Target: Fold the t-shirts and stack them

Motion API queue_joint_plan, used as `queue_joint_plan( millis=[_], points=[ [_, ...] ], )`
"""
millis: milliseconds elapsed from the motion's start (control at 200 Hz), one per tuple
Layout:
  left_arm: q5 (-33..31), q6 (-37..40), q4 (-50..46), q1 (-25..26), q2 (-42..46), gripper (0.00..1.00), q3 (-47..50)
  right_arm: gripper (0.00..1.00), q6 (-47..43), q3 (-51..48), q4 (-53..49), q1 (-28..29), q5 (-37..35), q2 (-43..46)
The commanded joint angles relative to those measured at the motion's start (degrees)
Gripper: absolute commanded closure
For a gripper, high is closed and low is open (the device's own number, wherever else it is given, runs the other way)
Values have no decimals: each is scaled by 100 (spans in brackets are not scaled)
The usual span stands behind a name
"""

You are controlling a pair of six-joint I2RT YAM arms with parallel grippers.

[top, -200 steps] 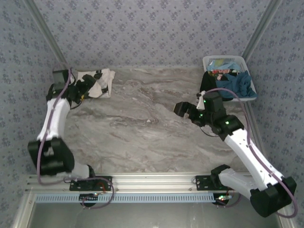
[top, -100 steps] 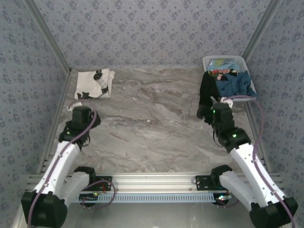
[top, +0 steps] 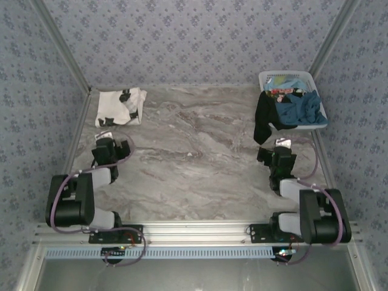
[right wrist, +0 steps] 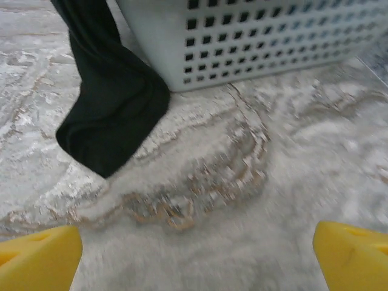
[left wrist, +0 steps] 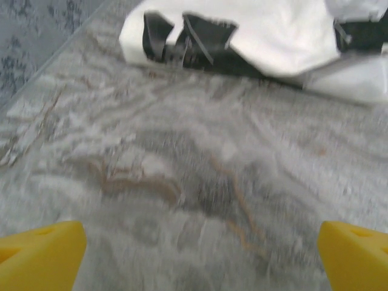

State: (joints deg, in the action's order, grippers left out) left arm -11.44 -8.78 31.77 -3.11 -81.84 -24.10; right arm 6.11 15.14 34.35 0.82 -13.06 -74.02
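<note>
Blue-grey wallpaper with a small repeating floral print covers the walls point(top: 194, 36) on three sides. Slanting metal struts point(top: 60, 48) rise from the far corners. The table point(top: 194, 176) has a grey marble-look top veined with brown, and an aluminium rail point(top: 200, 231) runs along its near edge. The light is soft and even.

Even diffuse light, faint shadows, no glare, wrist views smeared, possibly out of focus

Both arms are folded compactly at the bottom of the frame.
The left gripper point(top: 107, 144) is seen at middle left and the right gripper point(top: 280, 151) at middle right. Jaws are held wide apart, apparently empty, with yellow fingertips point(left wrist: 39, 254) shown in the bottom corners.
</note>
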Motion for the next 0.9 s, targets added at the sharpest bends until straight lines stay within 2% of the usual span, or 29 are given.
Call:
queue_joint_plan(
  millis=[0, 65, 140, 165, 230, 275, 305, 330, 370, 420, 480, 670, 824, 899],
  points=[
    [392, 149, 825, -92, -61, 2, -25, 0, -363, 134, 1570, -162, 604, -473],
    [515, 307, 1250, -6, -59, 2, 234, 0, -197, -106, 2391, -370, 787, -955],
    [457, 470, 2709, 131, -617, 2, 717, 0, -175, -285, 3542, -459, 915, -1624],
    [448, 477, 3086, 131, -726, 2, 756, 0, -196, -281, 3529, -469, 947, -1645],
    [363, 362, 1902, 119, -452, 2, 396, 0, -184, -84, 2541, -474, 950, -1255],
    [386, 410, 2136, 120, -670, 2, 308, 0, -197, -26, 2689, -469, 1013, -1375],
    [394, 391, 1830, 129, -579, 2, 214, 0, -213, 35, 2763, -476, 1087, -1501],
    [394, 388, 1601, 124, -535, 2, 175, 0, -217, 148, 2494, -479, 1151, -1477],
    [389, 396, 1918, 120, -629, 2, 248, 0, -249, 377, 1887, -474, 1162, -1379],
    [403, 382, 1637, 115, -557, 2, 176, 0, -311, 559, 1745, -353, 836, -1428],
    [405, 391, 1762, 111, -582, 2, 198, 0, -411, 628, 1548, -157, 629, -1439],
    [267, 547, 1642, 265, -578, 2, 134, 0, -525, 531, 1821, -95, 412, -1432],
    [255, 590, 1613, 306, -594, 2, 116, 0, -553, 563, 1667, -109, 624, -1432],
    [257, 595, 1613, 303, -588, 2, 116, 0, -632, 452, 1939, 20, 301, -1442]
  ],
)
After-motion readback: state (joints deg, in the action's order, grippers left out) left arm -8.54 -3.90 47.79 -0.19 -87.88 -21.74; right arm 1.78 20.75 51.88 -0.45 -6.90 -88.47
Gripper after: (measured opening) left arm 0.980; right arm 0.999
